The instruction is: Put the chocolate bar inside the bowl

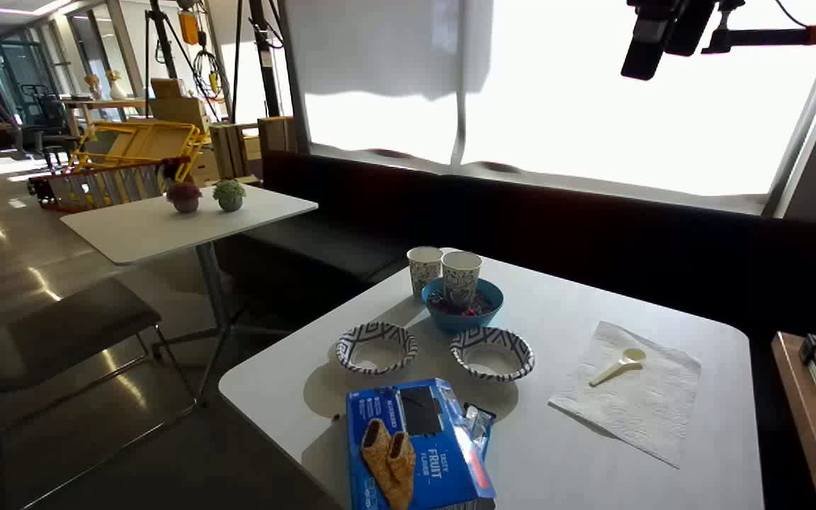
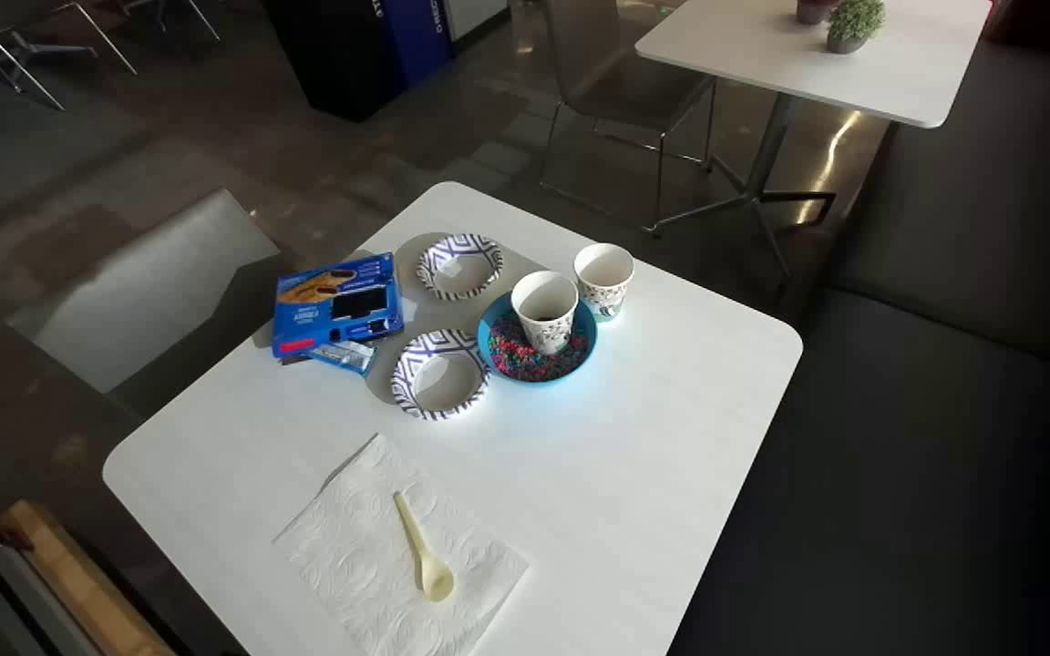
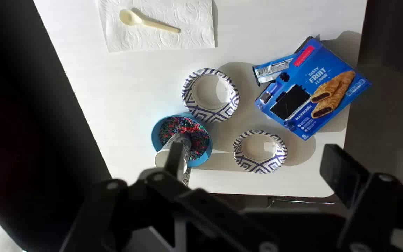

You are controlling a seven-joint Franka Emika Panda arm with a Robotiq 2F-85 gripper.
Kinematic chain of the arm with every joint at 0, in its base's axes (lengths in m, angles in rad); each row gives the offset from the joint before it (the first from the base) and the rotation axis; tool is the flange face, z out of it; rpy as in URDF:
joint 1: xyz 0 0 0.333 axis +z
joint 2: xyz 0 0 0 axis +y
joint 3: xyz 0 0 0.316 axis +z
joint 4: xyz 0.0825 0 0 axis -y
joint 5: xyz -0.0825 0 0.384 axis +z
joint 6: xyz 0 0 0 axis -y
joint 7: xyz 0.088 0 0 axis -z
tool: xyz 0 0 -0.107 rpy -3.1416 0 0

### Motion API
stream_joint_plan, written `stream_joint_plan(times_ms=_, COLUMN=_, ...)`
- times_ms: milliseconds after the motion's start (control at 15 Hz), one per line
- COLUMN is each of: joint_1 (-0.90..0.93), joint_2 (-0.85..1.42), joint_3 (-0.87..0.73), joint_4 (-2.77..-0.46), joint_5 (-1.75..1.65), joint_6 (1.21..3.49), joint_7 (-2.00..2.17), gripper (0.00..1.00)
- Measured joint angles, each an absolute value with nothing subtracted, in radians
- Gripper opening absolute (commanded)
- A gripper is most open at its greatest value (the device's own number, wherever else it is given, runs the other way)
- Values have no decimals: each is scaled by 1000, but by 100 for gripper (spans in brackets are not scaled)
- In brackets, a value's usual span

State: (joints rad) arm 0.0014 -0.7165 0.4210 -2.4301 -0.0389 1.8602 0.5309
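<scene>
Step in hand, I reckon: reach the bar point(image 3: 273, 69), prob. the fruit 1, + pick it up. It's in its wrapper on the desk point(image 3: 135, 94), at the edge of the blue box point(image 3: 310, 89); in the wrist view 1 end pokes out, the rest is hidden by the box. Can't tell if the box presses on it. I shld line up w/ the free end, turn so the fingers point(image 3: 343, 171) go across its narrow width, then come straight down + stop just shy of the desk. Grip gently, behind the sealed tip, as the wrapper may slip. Slide it out lengthwise 1st so the box doesn't drag, then lift. Task doesn't say which bowl; I'd pick the nearer paper bowl point(image 3: 211, 91), short carry + nothing in it, since the blue bowl point(image 1: 461, 323) has a cup point(image 1: 461, 280) + coloured bits inside. Lower before release; a light bowl cld tip.

The tool point(image 3: 254, 150): fingers spread wide, approx. max., nothing held, no contact I can see. 1 finger overlaps the cup in the wrist view, prob. just line of sight, as I seem well above the desk.
</scene>
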Motion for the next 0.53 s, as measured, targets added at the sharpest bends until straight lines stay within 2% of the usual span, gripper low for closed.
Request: stream_joint_plan(times_ms=533, joint_1=1, joint_2=-716, joint_3=420, joint_4=-2430, joint_5=-51, joint_6=1862, joint_7=535, gripper=100)
